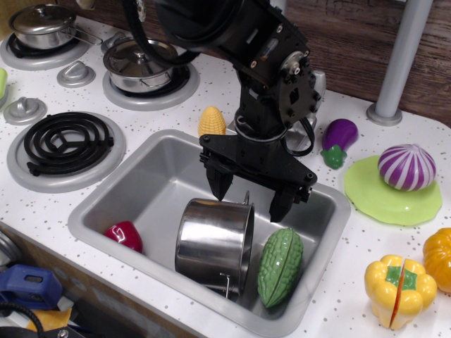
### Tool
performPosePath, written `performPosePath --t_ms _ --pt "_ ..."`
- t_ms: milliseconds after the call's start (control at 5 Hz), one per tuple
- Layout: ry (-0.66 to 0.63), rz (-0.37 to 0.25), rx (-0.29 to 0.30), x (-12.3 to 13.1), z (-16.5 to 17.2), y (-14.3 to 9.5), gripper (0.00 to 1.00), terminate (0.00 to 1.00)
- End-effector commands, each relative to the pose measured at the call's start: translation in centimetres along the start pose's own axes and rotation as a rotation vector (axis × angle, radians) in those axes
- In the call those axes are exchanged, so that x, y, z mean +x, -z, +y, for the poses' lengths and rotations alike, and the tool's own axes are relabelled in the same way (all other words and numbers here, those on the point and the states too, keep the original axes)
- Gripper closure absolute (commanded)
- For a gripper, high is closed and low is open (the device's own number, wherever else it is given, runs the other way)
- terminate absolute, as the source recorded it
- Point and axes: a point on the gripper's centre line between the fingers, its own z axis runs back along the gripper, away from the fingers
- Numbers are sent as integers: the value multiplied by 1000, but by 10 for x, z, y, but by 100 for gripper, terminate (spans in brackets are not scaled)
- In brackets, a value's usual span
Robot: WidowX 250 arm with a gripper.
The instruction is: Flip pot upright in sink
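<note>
Now, the count: one lidless pot [213, 243], one sink [144, 184], one gripper [249, 196].
Lidded pots: two, far behind the gripper on round burner plates, one [42, 26] at the back corner and one [140, 65] nearer.
Toy foods: one red one [125, 236], one bumpy green gourd [280, 267], one corn [211, 121], one eggplant [339, 136], one striped purple onion [406, 167], one yellow pepper [399, 286], one orange one.
Green plate [384, 197]: one, under the onion.
Writing: none that can be read.
Gripper state: the two black fingers are spread wide apart and hold nothing.
Pot place: in the sink, right below the gripper, between the red toy and the gourd.
Pot look: shiny steel, no lid, lying tipped on its side, with thin wire handles.
</note>
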Motion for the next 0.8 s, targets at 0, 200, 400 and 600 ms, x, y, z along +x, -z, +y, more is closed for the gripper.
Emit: performPosePath --t_ms 0,200,400,600 --pt "0 0 0 0 0 0 0 0" --pt "30 -24 143 -1 -5 2 0 0" --pt "52 -48 230 -5 -10 8 0 0" --pt "59 -83 323 -11 -15 17 0 0"
